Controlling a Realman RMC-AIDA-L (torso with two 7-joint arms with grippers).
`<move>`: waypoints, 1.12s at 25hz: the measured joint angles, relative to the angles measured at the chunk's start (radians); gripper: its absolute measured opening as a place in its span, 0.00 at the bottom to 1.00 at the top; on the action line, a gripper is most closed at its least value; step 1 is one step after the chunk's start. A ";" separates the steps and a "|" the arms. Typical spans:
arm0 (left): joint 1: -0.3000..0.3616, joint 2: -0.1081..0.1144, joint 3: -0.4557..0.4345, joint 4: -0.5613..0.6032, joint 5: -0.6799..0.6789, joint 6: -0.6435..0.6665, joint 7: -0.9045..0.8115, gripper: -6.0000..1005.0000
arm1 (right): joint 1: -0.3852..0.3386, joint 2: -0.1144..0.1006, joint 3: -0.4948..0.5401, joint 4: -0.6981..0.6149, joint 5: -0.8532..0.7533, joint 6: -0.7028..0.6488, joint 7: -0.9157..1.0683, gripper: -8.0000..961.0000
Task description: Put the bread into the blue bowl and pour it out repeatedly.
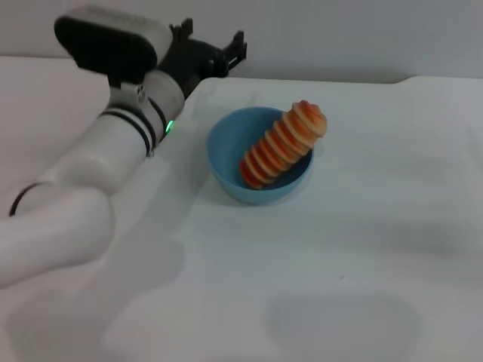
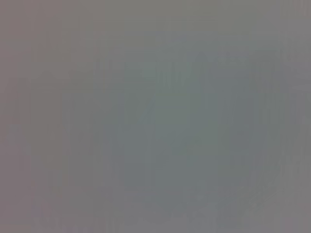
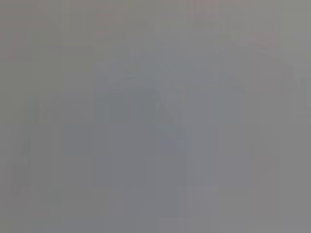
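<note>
Jaws of the left gripper point(image 1: 215, 47) are standing apart, holding nothing, behind and left of the blue bowl point(image 1: 226, 162). Both wrist views are showing only grey blur. Bread point(image 1: 283, 145) is leaning in the bowl, its upper end overhanging the far right rim, with white table point(image 1: 377, 249) lying open around.

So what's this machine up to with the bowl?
A ridged orange-and-tan toy bread loaf sits tilted in a round light blue plastic bowl on a white table, its top end poking over the rim. The robot's left gripper hangs open beside the bowl, touching nothing. The right arm isn't visible.
</note>
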 joint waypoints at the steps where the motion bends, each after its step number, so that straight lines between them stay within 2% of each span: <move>1: 0.000 -0.001 0.021 -0.016 -0.015 -0.022 -0.010 0.86 | 0.004 0.000 0.000 0.033 0.056 -0.009 -0.027 0.71; 2: 0.006 -0.002 0.053 -0.040 -0.041 -0.061 -0.019 0.86 | 0.007 0.000 0.000 0.069 0.095 -0.016 -0.035 0.71; 5: 0.022 -0.003 0.075 -0.052 -0.061 -0.093 -0.022 0.86 | 0.016 0.000 0.000 0.131 0.163 -0.017 -0.042 0.71; 14: 0.073 0.002 0.088 -0.063 -0.071 -0.123 -0.023 0.86 | 0.022 0.001 0.000 0.205 0.267 -0.012 0.016 0.71; 20: 0.094 0.004 0.096 -0.071 -0.069 -0.163 -0.017 0.86 | 0.021 0.007 -0.002 0.243 0.275 -0.019 0.009 0.71; 28: 0.086 0.005 0.190 -0.104 -0.067 -0.250 -0.011 0.86 | 0.022 0.007 0.000 0.249 0.279 -0.025 -0.069 0.71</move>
